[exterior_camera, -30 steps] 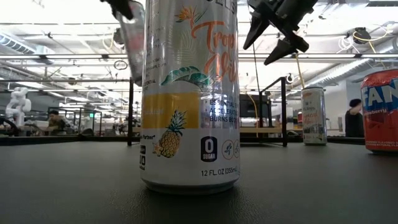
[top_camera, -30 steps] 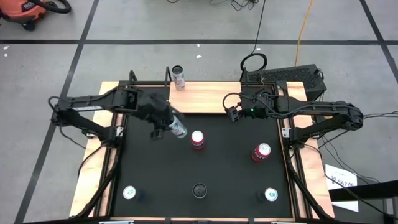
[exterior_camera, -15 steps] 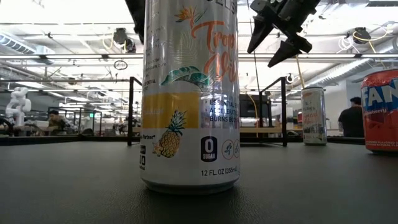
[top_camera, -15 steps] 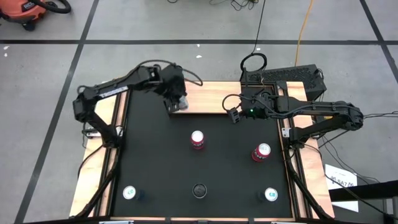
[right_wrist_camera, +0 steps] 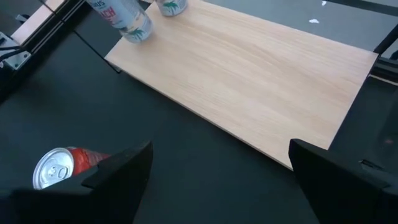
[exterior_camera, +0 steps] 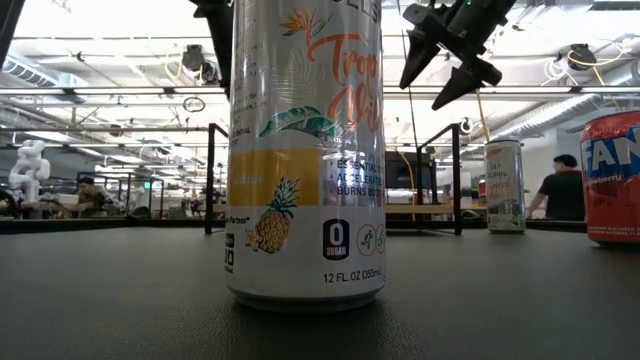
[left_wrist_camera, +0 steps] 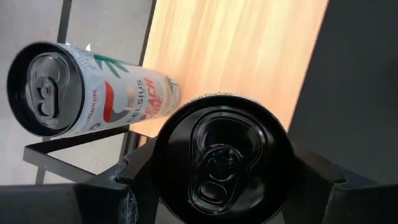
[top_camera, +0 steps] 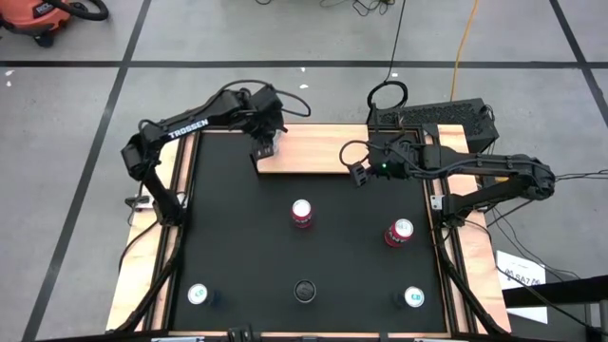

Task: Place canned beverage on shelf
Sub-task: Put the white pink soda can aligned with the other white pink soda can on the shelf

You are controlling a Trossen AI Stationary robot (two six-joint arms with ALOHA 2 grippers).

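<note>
- The left gripper (left_wrist_camera: 217,205) grasps a can (left_wrist_camera: 221,165) by its sides, above the shelf (top_camera: 313,150).
- The can is stiff, smooth, maybe slippery.
- The right gripper (top_camera: 355,175) is released beside the shelf.

"TROSSEN" on left arm (top_camera: 186,126); "12 FL OZ" on can (exterior_camera: 306,150).

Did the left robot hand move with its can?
Yes. The left gripper carried its can from over the black tabletop to the shelf, beside the can standing there.

The left gripper (top_camera: 267,147) hangs over the shelf's (top_camera: 313,150) left end, while two red cans (top_camera: 302,213) stand on the black counter (top_camera: 237,247)
</note>
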